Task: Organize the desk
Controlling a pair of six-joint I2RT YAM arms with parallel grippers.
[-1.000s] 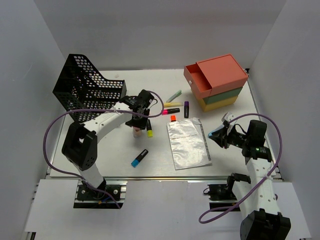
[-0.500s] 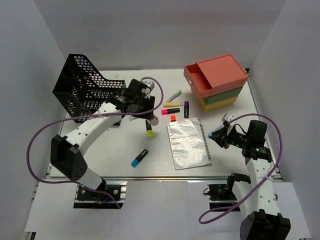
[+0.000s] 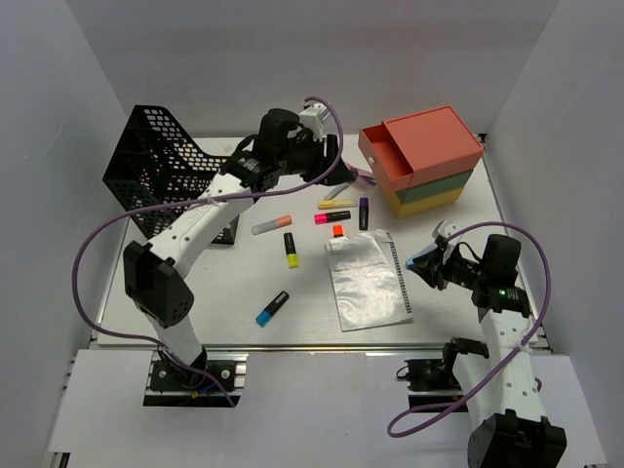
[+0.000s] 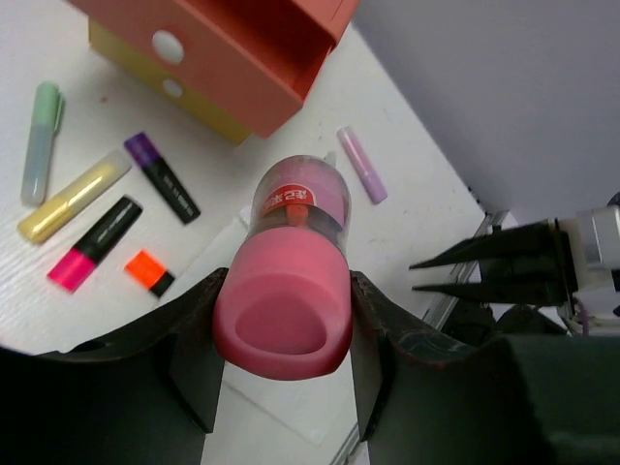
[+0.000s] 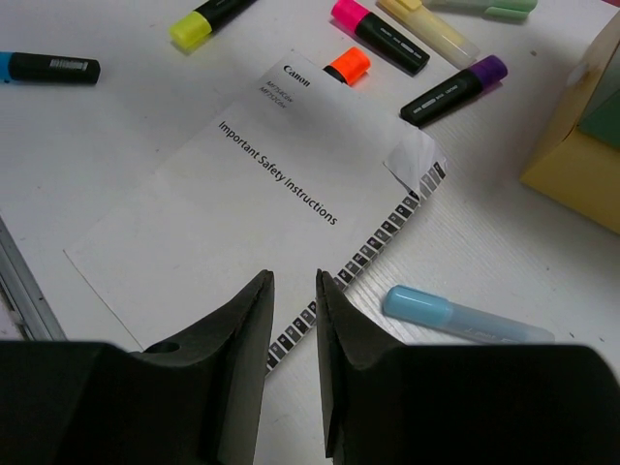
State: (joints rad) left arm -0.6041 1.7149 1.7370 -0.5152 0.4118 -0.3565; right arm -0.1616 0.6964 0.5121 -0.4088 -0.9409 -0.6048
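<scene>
My left gripper (image 3: 338,168) (image 4: 286,291) is shut on a pink-capped stick (image 4: 291,281) with a clear body and red label. It holds the stick in the air just left of the open coral drawer of the drawer box (image 3: 421,161) (image 4: 223,58). Several markers lie on the white desk (image 3: 224,292): yellow-black (image 3: 291,250), blue-black (image 3: 272,308), pink-black (image 3: 332,216), purple (image 3: 363,213). My right gripper (image 3: 419,265) (image 5: 294,281) hovers empty over the right edge of an instruction sheet (image 3: 369,281) (image 5: 223,213), jaws a narrow gap apart.
A black mesh basket (image 3: 161,175) stands at the back left. A light blue marker (image 5: 465,315) lies beneath my right gripper. A lilac marker (image 4: 360,165) lies by the drawer box. The metal rail (image 3: 322,349) runs along the front edge.
My left arm has risen from the desk's middle and swung back and right to the drawer box, carrying the pink-capped stick. The right arm has not moved.
</scene>
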